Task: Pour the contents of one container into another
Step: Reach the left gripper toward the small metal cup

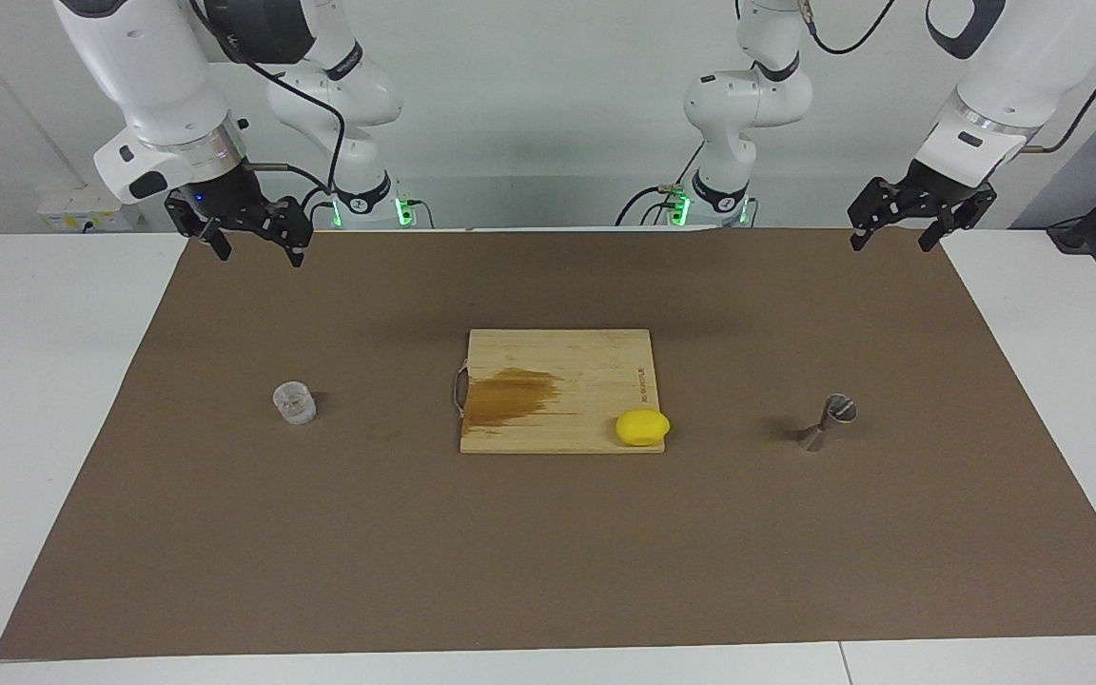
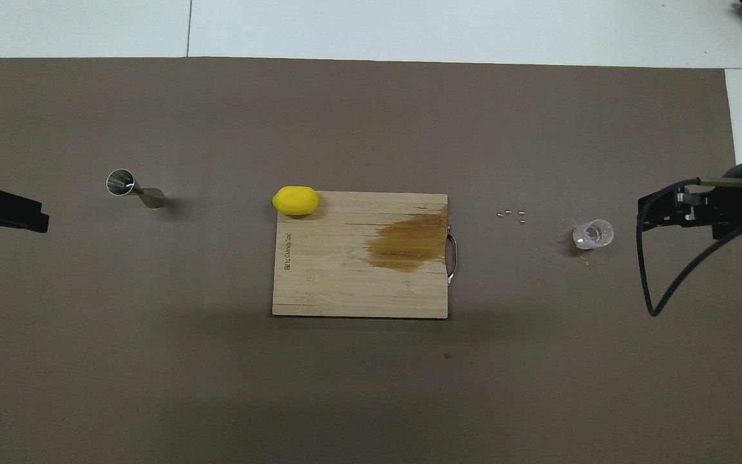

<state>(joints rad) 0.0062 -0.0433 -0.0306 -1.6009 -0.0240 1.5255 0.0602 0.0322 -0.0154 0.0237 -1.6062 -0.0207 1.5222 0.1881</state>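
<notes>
Grippers first: the right gripper [image 1: 253, 240] hangs in the air over the brown mat's [image 1: 548, 552] short edge at the right arm's end of the table, its two fingers spread apart with nothing between them. The left gripper [image 1: 895, 233] hangs the same way over the mat's short edge at the left arm's end, fingers parted and holding nothing. Both arms wait, well apart from everything on the table.

Out on the mat, the clear cup [image 1: 294, 402] stands upright toward the right arm's end, alone, with a few small droplets [image 2: 513, 215] on the mat beside it toward the middle. The steel jigger [image 1: 826, 422] stands toward the left arm's end, looking tilted, its open mouth catching the light.

Between the two lies a wooden cutting board [image 1: 567, 357] with a metal handle [image 1: 459, 385] on the side facing the cup and a dark wet stain [image 1: 510, 393] near that handle. A lemon [image 1: 642, 427] sits on the board's corner farthest from the robots, on the jigger's side.
</notes>
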